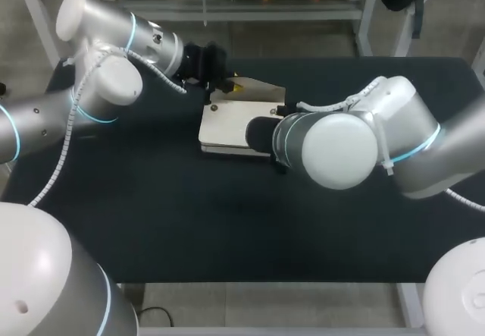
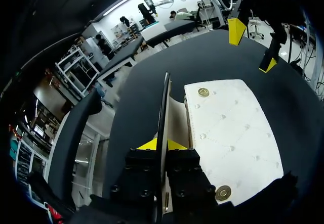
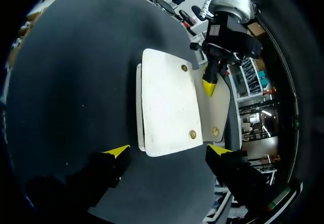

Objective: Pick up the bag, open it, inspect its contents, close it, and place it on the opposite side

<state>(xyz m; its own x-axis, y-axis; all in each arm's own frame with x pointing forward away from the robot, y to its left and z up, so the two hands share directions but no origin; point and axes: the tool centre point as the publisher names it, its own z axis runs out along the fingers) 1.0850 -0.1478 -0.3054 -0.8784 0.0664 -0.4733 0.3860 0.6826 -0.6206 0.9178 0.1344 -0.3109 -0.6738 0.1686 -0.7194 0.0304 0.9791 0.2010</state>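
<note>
The left claw (image 2: 162, 144) pinches the raised flap (image 2: 165, 102) of the bag (image 1: 227, 127). The right claw (image 3: 169, 149) hangs spread over the bag's end; bare desk (image 1: 151, 215) lies all around.

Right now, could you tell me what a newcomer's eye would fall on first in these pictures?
A white bag lies flat in the middle of the black table, with its flap lifted open. The left tool is shut on the flap's edge. The right tool hangs open at the bag's opposite end and holds nothing.
</note>
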